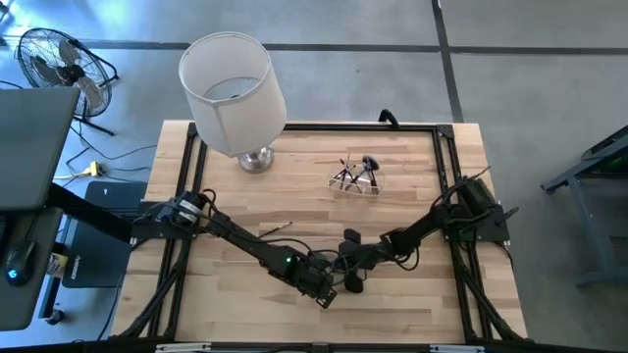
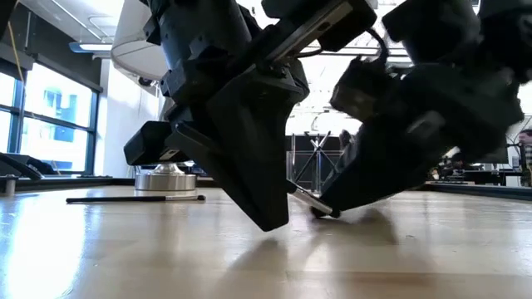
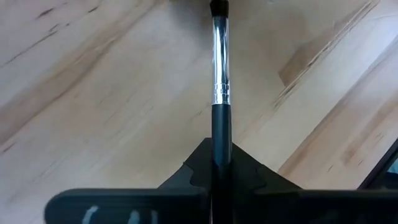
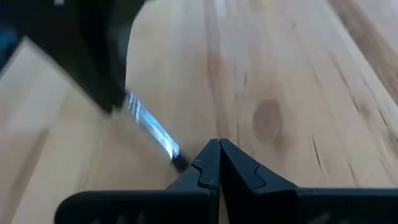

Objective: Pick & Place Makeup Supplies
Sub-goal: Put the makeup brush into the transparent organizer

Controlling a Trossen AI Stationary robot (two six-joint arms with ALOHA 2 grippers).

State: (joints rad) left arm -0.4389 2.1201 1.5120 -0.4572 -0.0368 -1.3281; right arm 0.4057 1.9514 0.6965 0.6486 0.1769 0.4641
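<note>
Low over the near middle of the pale wooden table (image 1: 245,206), the left gripper (image 3: 221,171) clamps a thin black silver-ferruled makeup brush (image 3: 221,81), whose tip the closed right gripper (image 4: 219,163) meets, risking a dropped handover.

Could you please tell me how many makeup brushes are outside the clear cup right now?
2. The loose brush lies on the table near the left arm; the held brush is in the left gripper, its tip by the right gripper. Others may hide under the arms.
</note>
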